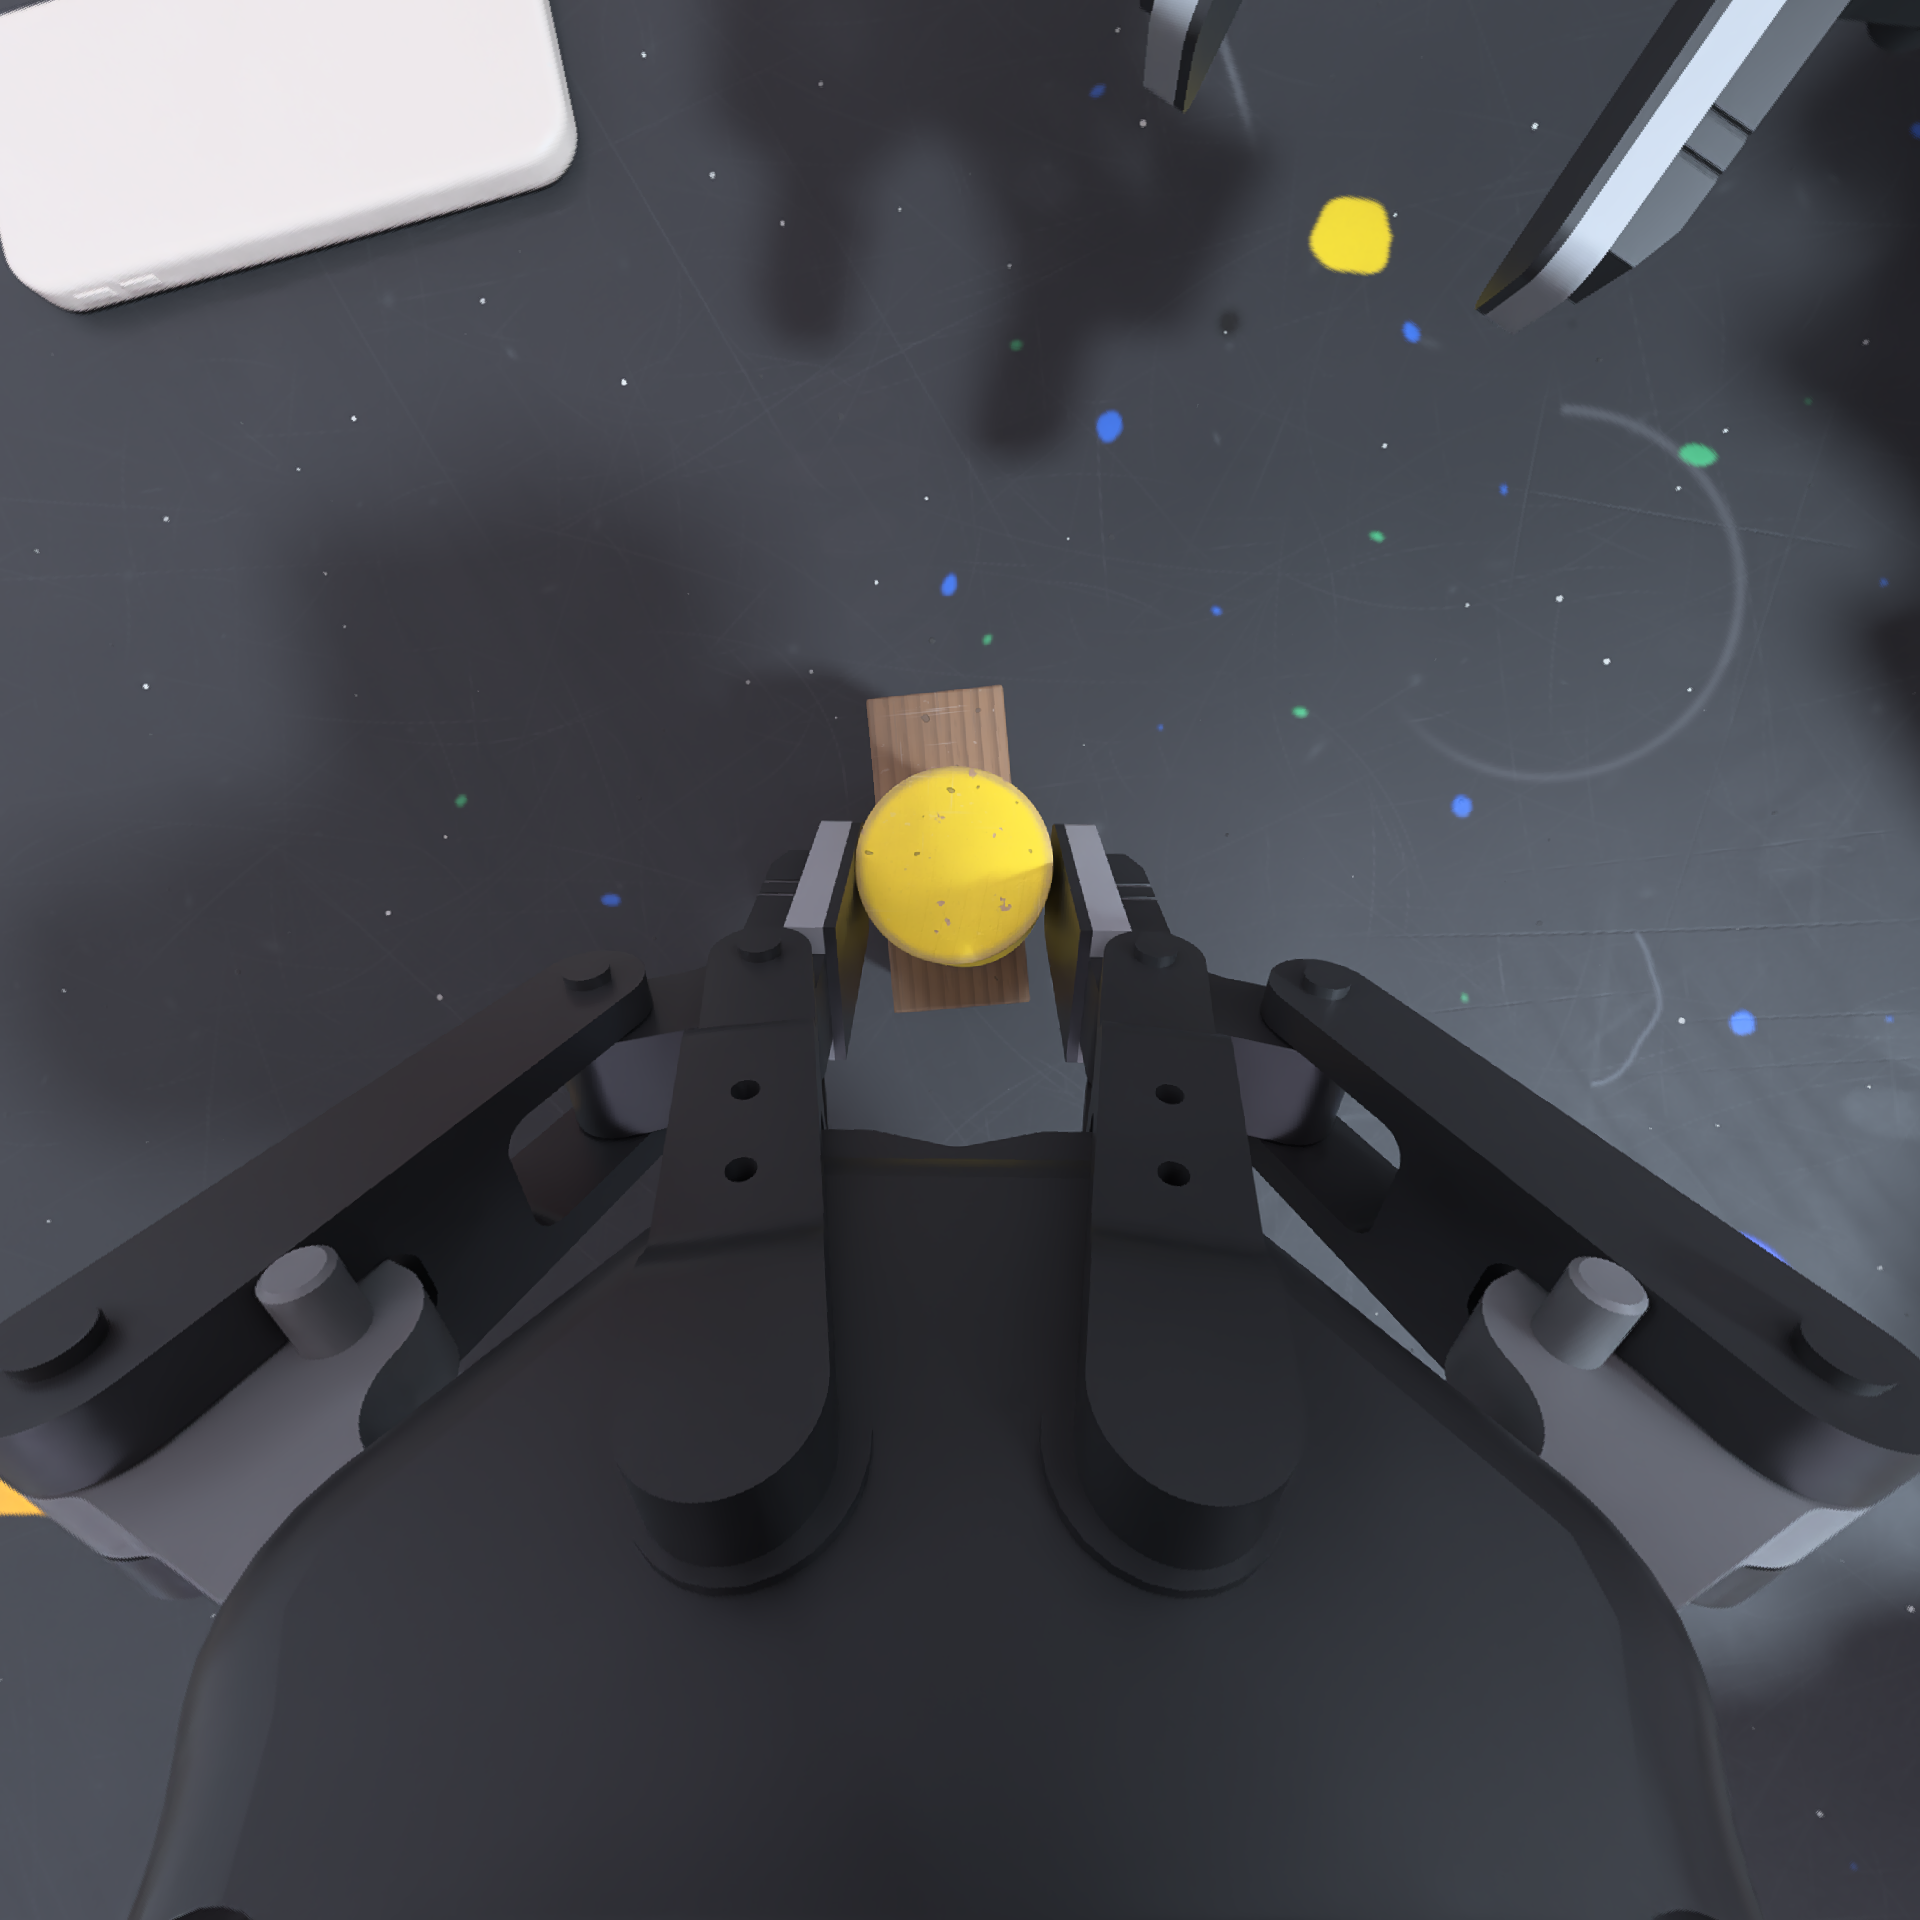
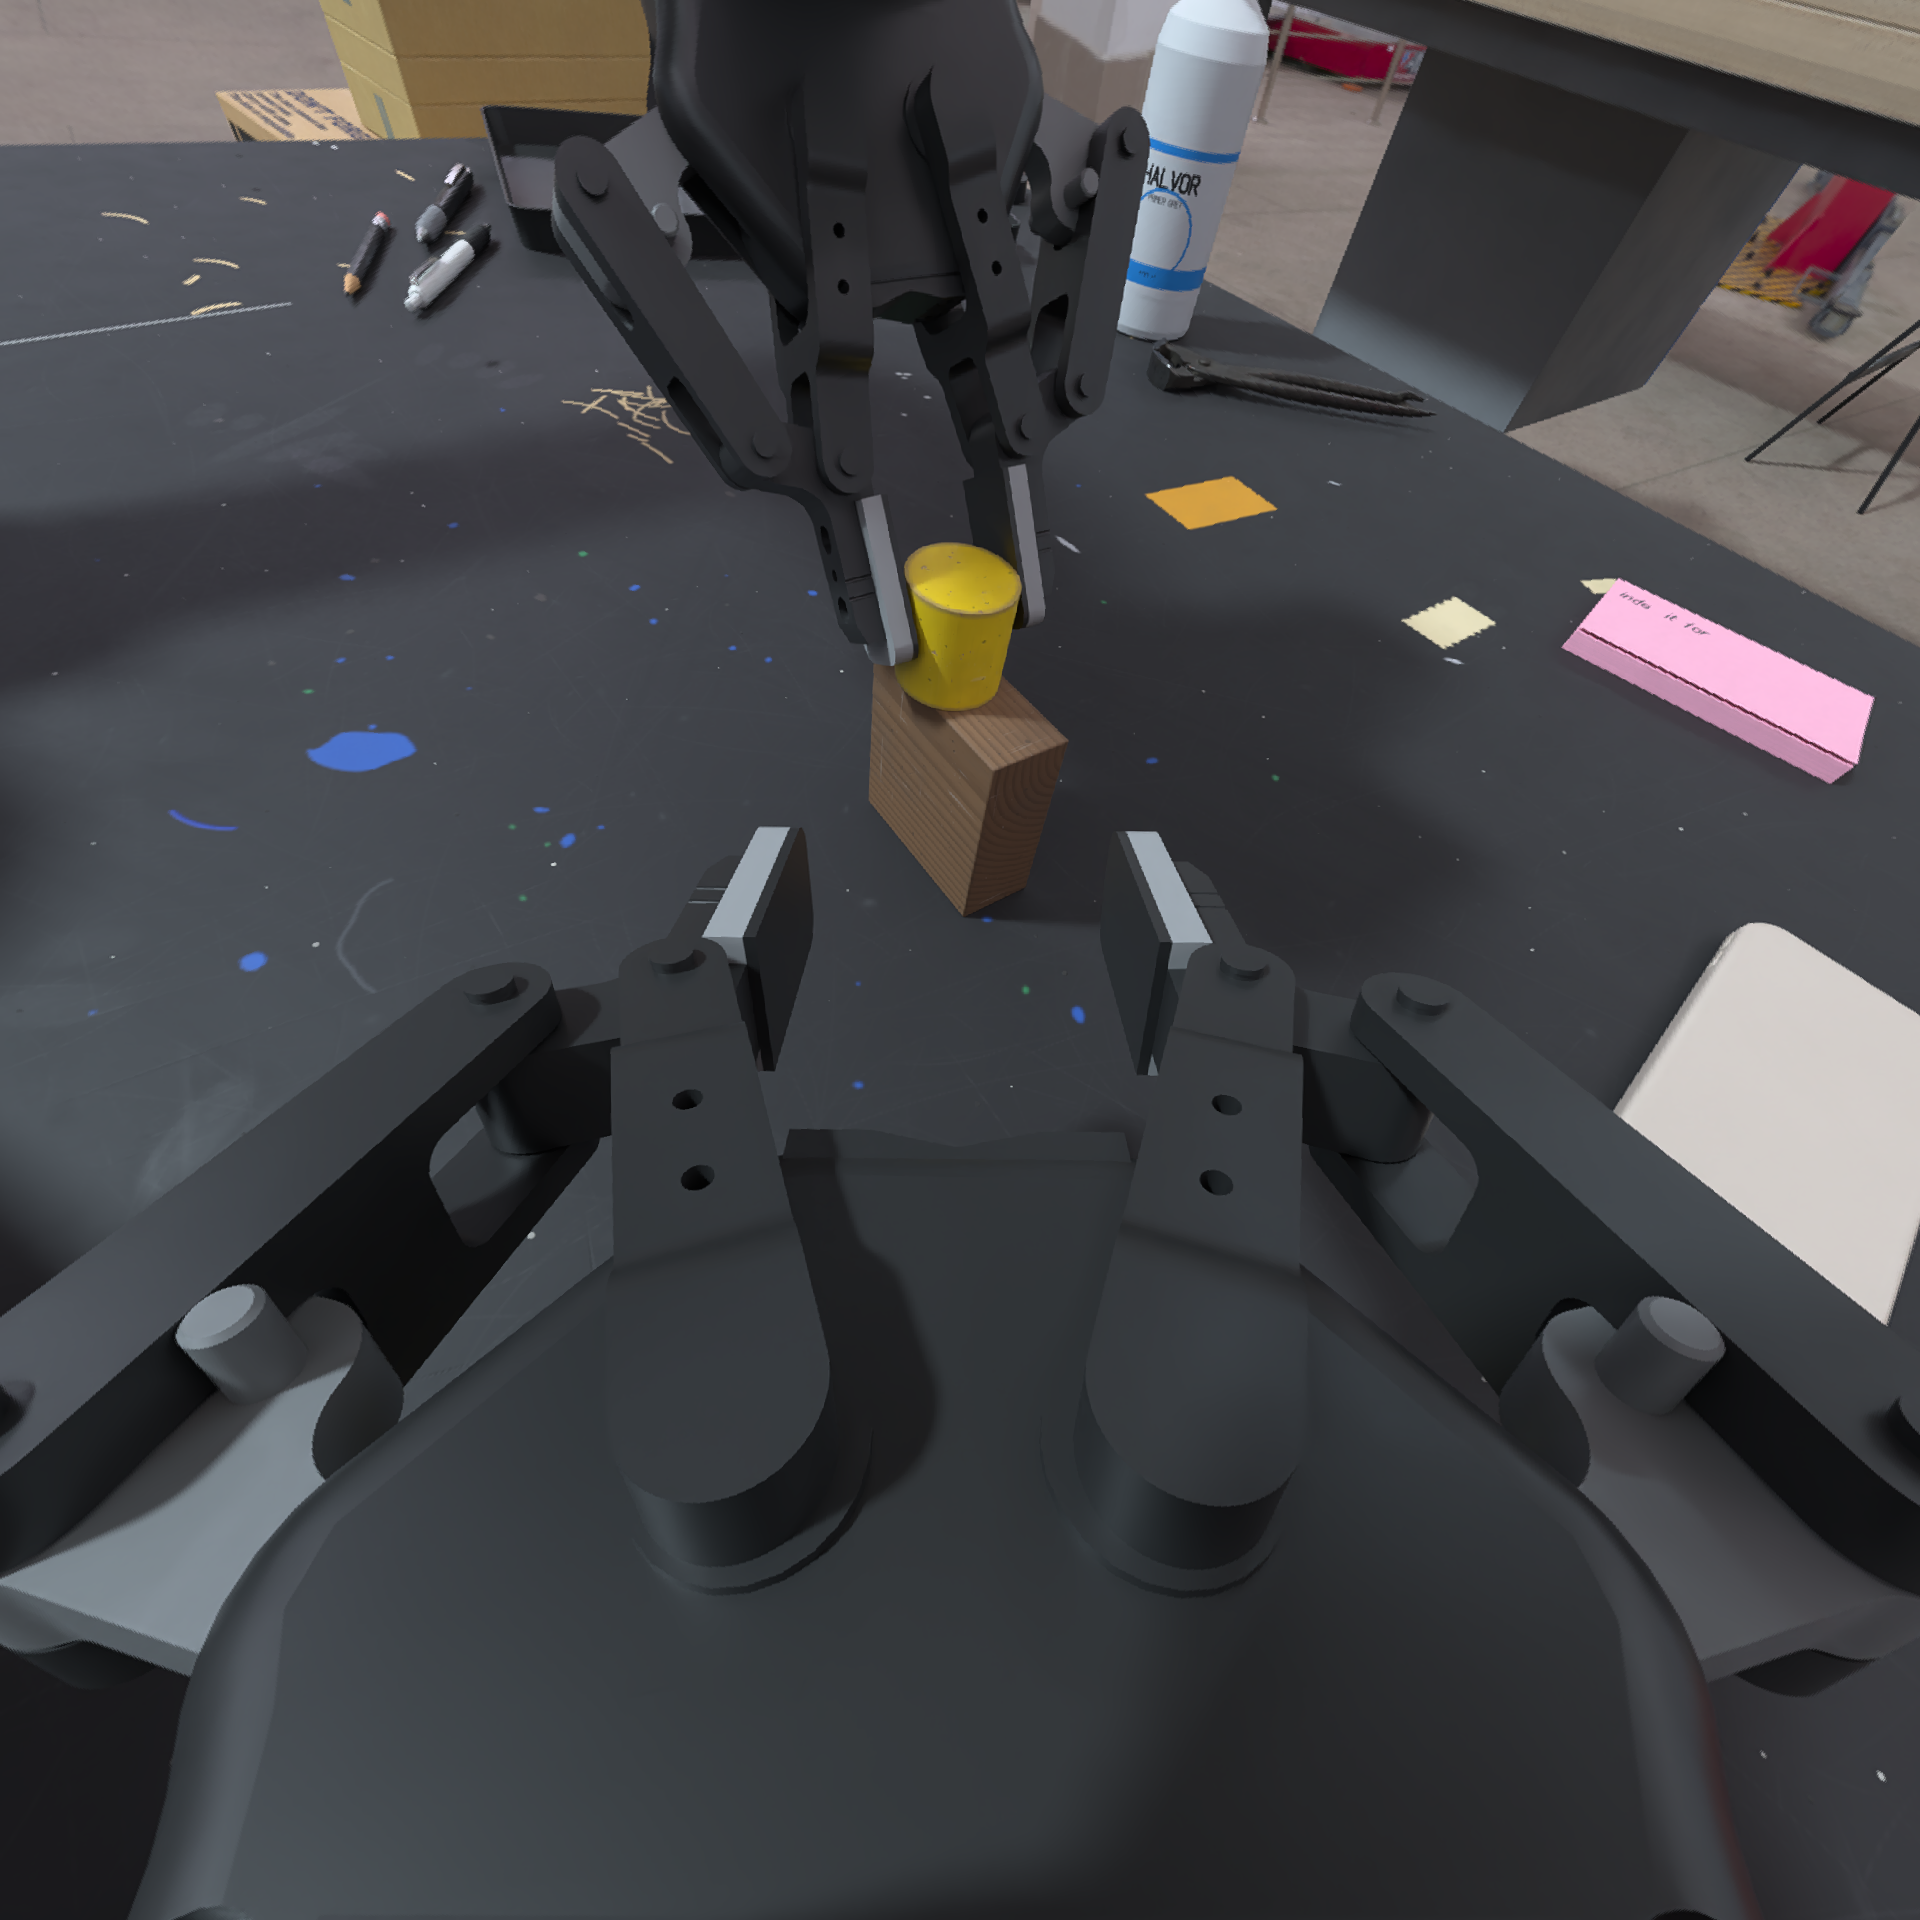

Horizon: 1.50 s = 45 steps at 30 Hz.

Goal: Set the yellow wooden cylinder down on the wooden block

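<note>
The yellow wooden cylinder (image 1: 954, 868) (image 2: 956, 623) stands upright between the pads of my left gripper (image 1: 954, 883) (image 2: 956, 613), which is shut on it. Its bottom is at the top face of the wooden block (image 1: 935, 727) (image 2: 966, 800), near the block's far end in the right wrist view; I cannot tell whether it touches. The block lies on the dark table. My right gripper (image 2: 956, 914) is open and empty, low over the table just in front of the block. One of its fingers (image 1: 1621, 197) shows at the top right of the left wrist view.
A white flat slab (image 1: 270, 135) (image 2: 1787, 1112) lies near my right gripper. A pink box (image 2: 1725, 686), a white bottle (image 2: 1184, 177), pliers (image 2: 1288, 390), markers (image 2: 436, 249) and a dark tray (image 2: 530, 177) stand around the table's far part.
</note>
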### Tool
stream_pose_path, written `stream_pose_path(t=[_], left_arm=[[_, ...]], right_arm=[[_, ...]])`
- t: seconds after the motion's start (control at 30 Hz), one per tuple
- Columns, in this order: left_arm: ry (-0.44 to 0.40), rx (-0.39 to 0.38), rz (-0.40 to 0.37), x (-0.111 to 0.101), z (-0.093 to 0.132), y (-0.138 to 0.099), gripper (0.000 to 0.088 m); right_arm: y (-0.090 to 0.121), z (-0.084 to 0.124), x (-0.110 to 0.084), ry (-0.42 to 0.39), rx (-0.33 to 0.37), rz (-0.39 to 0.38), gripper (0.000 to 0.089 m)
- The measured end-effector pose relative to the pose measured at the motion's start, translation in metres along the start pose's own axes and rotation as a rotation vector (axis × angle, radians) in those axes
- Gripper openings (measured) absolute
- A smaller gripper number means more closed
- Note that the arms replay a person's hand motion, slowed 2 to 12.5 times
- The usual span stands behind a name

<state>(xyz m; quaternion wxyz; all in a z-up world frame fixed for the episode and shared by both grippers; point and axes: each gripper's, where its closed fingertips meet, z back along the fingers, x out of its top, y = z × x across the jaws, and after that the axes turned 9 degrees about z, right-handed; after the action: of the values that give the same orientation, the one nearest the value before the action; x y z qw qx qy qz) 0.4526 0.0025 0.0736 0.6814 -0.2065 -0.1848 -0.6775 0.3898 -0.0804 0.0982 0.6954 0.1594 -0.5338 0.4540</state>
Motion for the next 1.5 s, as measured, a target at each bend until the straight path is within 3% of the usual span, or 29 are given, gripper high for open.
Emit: stream_pose_path(t=[1.5], left_arm=[[-0.004,-0.013,0.002,0.0005,0.0002,-0.0021,0.0312]], right_arm=[[-0.0003,0.0002,0.0002,-0.001,0.000,0.001,0.0506]])
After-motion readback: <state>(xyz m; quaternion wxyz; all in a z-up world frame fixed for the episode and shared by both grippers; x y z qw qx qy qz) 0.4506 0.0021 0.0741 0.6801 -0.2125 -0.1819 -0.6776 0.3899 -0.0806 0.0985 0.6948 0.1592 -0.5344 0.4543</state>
